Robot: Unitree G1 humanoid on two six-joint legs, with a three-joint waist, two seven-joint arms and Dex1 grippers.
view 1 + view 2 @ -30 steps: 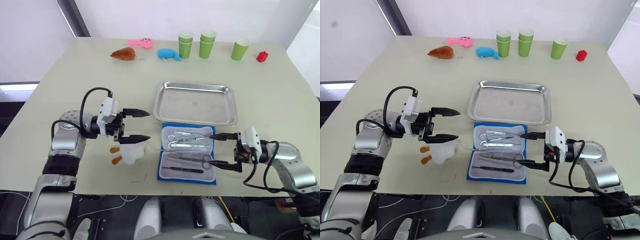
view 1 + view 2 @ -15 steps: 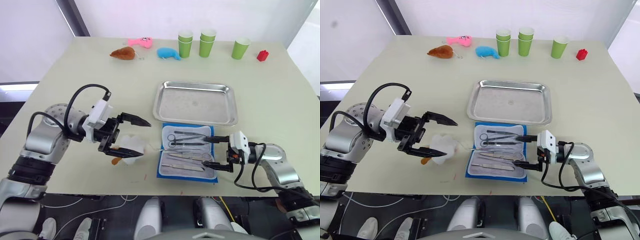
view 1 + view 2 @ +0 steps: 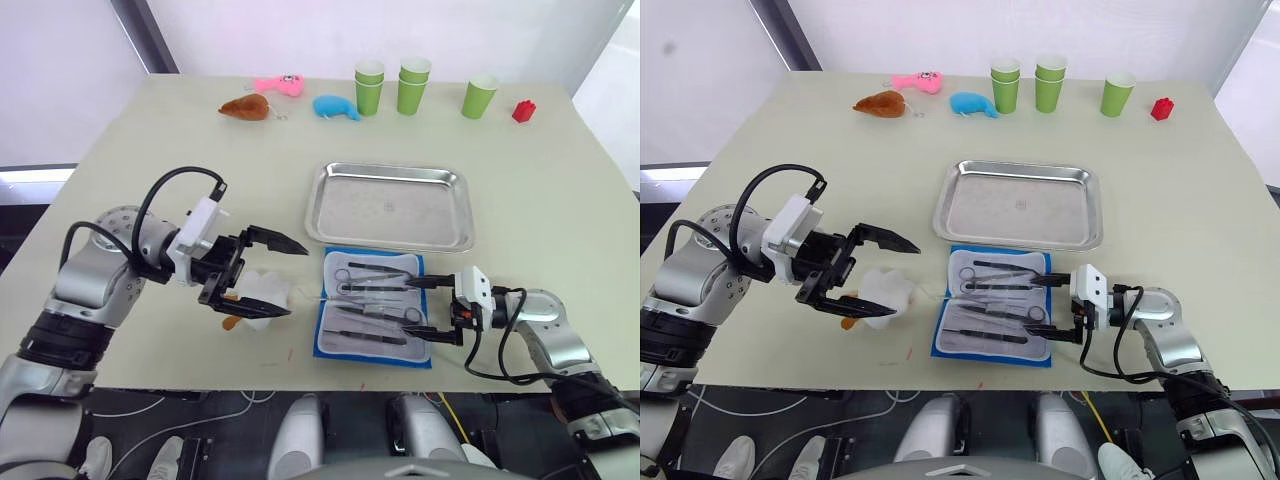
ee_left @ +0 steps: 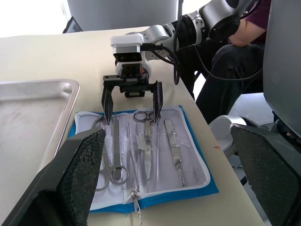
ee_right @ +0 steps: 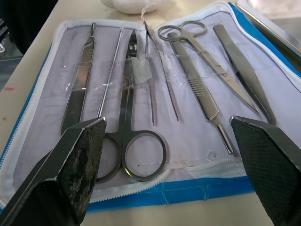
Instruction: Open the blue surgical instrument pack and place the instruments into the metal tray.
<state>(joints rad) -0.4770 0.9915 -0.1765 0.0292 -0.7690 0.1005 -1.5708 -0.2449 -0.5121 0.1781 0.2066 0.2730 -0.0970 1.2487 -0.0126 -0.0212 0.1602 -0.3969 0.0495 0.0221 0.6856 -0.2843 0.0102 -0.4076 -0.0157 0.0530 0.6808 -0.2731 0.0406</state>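
**Pack lies open; thin steel tools wait under their straps**

The blue surgical instrument pack (image 3: 374, 306) lies unfolded just in front of the empty metal tray (image 3: 390, 206). Its instruments (image 5: 155, 94), scissors, forceps and tweezers, look stiff, light and slippery; clear straps hold them, so a ring handle or mid-shaft seems the best hold. The right gripper (image 3: 420, 307) reaches low over the pack's right edge, jaws wide open. The left gripper (image 3: 275, 276) hovers open over a white plush toy (image 3: 262, 298).

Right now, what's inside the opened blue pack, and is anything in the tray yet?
The blue pack lies open on its pale lining. The instruments, scissors, forceps, tweezers and thin probes, sit under clear straps. The metal tray holds nothing. What lies beneath the lining is covered.
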